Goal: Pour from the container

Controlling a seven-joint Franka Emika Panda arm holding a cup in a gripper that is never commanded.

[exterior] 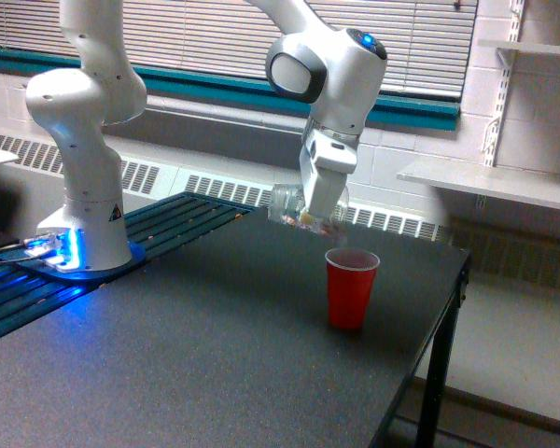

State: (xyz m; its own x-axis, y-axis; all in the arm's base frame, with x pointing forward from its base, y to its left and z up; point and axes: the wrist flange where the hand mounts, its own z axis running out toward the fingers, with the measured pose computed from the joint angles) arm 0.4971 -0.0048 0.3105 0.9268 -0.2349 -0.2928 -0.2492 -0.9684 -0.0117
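In the exterior view we see the gripper (315,213) clamped on the clear container (287,205), tipped on its side above the dark table (168,373), its mouth toward the upright red cup (351,287). A few pale bits seem to show inside, though blurred.

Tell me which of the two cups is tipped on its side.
The clear plastic cup, held in the gripper above the table. It lies nearly horizontal, mouth toward the exterior view's right. The red cup stands upright on the table.
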